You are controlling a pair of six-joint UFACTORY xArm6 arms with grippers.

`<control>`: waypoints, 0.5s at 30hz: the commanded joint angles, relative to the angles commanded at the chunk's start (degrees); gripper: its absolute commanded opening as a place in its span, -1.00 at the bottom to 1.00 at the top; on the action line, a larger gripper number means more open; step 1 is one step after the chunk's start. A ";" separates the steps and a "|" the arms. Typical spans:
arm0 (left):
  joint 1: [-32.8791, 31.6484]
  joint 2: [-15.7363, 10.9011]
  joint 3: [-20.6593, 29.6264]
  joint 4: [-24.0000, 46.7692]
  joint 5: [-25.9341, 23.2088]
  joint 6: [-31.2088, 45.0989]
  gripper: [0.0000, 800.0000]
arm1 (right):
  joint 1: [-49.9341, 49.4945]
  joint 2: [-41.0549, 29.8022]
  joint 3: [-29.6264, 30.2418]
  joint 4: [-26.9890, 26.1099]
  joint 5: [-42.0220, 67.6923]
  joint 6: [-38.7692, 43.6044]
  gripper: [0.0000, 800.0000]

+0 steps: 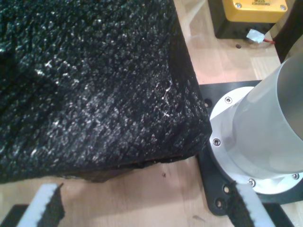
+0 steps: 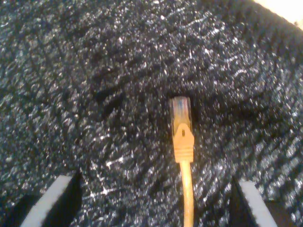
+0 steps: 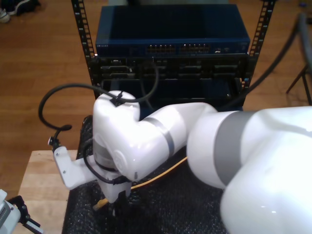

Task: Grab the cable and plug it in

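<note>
- The cable (image 2: 183, 161) is thin and yellow-orange. It ends in a small clear plug (image 2: 181, 109) behind a ribbed orange boot.
- In the second wrist view the cable lies on a black foam mat (image 2: 94, 85), plug end pointing away from the camera. It sits between the two fingers (image 2: 52, 201) of the second gripper (image 2: 154, 203).
- The second gripper's jaws stand wide apart, one on each side of the cable. Neither touches it, and they hold nothing.
- In the exterior view the cable (image 3: 156, 176) runs across the mat (image 3: 161, 204) under a big white arm (image 3: 146, 141). Its plug end (image 3: 100, 204) lies near the gripper tip low in the frame.
- The first gripper (image 1: 147, 208) also has its jaws spread, with nothing between them. Below it are a wooden table (image 1: 142, 194), the mat's corner (image 1: 94, 85) and a round white arm base (image 1: 255, 142) on a black plate.
- A blue network switch (image 3: 170, 34) sits in a rack (image 3: 170, 73) behind the mat.
</note>
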 joint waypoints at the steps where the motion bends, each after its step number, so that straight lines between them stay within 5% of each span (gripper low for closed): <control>1: 0.00 0.00 0.00 0.00 0.00 0.00 1.00 | 0.00 0.26 -0.09 0.00 0.00 0.09 0.89; 15: 0.09 -0.09 0.35 0.00 0.00 0.09 1.00 | 0.00 2.37 -0.79 -0.53 -2.64 -0.09 0.69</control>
